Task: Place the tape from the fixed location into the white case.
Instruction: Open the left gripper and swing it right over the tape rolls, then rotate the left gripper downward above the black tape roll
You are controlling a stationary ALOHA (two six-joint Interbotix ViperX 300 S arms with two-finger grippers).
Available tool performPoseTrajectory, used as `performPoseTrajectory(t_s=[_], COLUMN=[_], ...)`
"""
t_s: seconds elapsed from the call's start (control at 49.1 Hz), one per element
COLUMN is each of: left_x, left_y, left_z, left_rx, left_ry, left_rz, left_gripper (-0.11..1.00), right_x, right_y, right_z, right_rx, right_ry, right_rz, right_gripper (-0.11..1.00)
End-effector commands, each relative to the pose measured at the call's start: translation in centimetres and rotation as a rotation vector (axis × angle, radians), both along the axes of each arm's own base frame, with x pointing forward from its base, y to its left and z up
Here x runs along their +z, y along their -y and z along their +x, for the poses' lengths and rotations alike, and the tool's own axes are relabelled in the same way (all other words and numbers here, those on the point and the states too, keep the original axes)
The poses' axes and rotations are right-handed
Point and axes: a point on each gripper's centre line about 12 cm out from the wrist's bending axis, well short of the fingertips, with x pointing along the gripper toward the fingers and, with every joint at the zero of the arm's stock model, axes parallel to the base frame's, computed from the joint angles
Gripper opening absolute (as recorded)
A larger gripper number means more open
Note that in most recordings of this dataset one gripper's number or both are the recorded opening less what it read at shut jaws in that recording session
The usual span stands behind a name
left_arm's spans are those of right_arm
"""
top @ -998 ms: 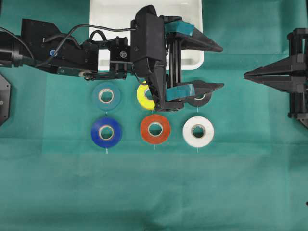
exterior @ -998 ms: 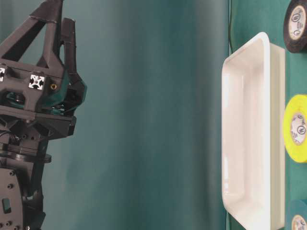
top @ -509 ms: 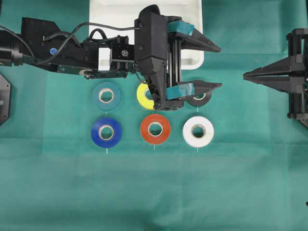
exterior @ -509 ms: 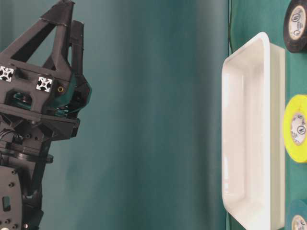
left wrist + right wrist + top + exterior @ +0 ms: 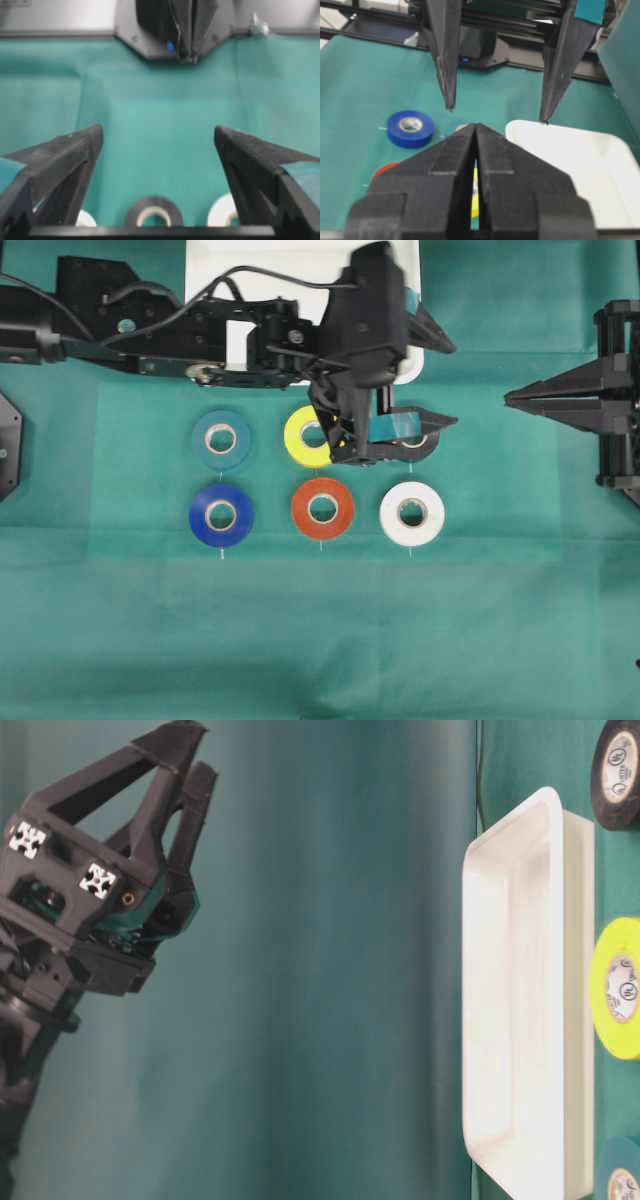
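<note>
Six rolls lie in two rows of three on the green cloth (image 5: 320, 640): teal roll (image 5: 221, 439), yellow roll (image 5: 303, 436) and the tape (image 5: 418, 445) in the far row, dark blue roll (image 5: 221, 515), orange roll (image 5: 323, 508) and white roll (image 5: 412, 513) in the near row. The tape, black with a pale grey core, sits at the right end of the far row, partly covered in the overhead view by one finger of the left gripper (image 5: 430, 380). That gripper hangs above the tape with its jaws spread wide and nothing between them; its other finger lies over the white case (image 5: 205, 260). The left wrist view shows what the overhead hides: the tape lies whole and untouched on the cloth, centred between the two fingers, at the bottom edge of that frame. The table-level view shows the raised rim of the white case and printed labels inside the cores of the tape and the yellow roll; the lettering is too small to read. The right gripper (image 5: 512, 396) rests at the right edge, well apart from the rolls, its jaws open with nothing between them.
</note>
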Motion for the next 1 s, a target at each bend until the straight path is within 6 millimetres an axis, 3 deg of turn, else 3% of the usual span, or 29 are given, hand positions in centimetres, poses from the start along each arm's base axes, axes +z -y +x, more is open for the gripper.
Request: performPoseTrajectory(t_s=[0.0, 0.448, 0.978], left_x=[2.2, 3.6, 4.4], left_y=[-0.2, 0.2, 0.2], left_z=[0.3, 2.4, 2.8], left_rx=[0.003, -0.012, -0.008], left_ry=[-0.031, -0.382, -0.488], left_rz=[-0.003, -0.006, -0.013], left_gripper=[0.99, 0.99, 0.99], right_x=[1.0, 0.8, 0.7], right_y=[0.0, 0.0, 0.0], right_z=[0.3, 0.4, 0.5], right_rx=[0.002, 0.002, 0.002], right_ry=[0.023, 0.017, 0.012], right_rz=[-0.001, -0.001, -0.001], right_gripper=[0.00, 0.00, 0.00])
